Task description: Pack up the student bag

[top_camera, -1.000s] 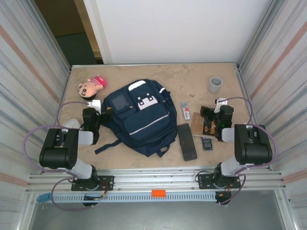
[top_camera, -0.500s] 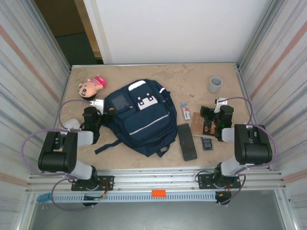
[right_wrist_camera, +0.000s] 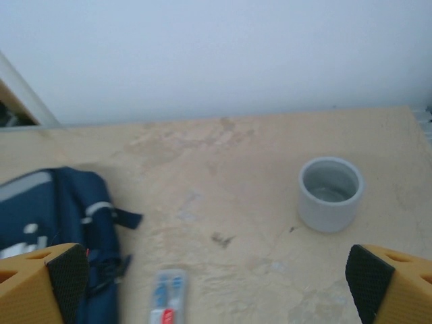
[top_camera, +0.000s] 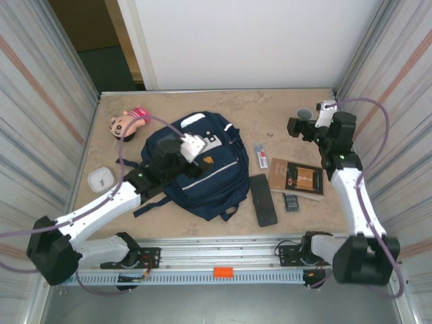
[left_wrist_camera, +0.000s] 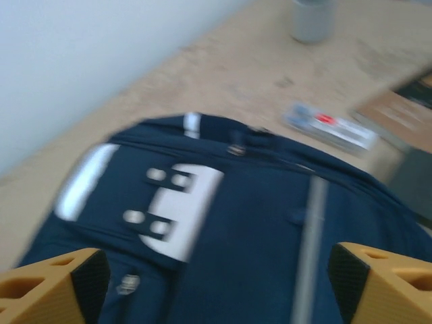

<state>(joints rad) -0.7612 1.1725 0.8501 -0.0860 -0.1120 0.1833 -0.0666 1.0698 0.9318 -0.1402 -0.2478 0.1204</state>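
navy blue fabric student bag [top_camera: 209, 182] right under left gripper [left_wrist_camera: 216, 273], looks closed | left gripper wide, empty | right gripper [right_wrist_camera: 216, 270] wide, empty, round grey cup [right_wrist_camera: 331, 194] just ahead | flat brown book [top_camera: 297, 178], black oblong case [top_camera: 263, 200] behind right gripper, outside bag | judged: 0 packed, all left

The left tool [top_camera: 196, 147] has swung from the left edge of the bag [top_camera: 216, 182] to above the bag's white patches. The right tool [top_camera: 297, 126] has left the book [top_camera: 300, 179], right of the bag, and now hangs by the cup [right_wrist_camera: 331, 192], further right and beyond. The book lies uncovered.
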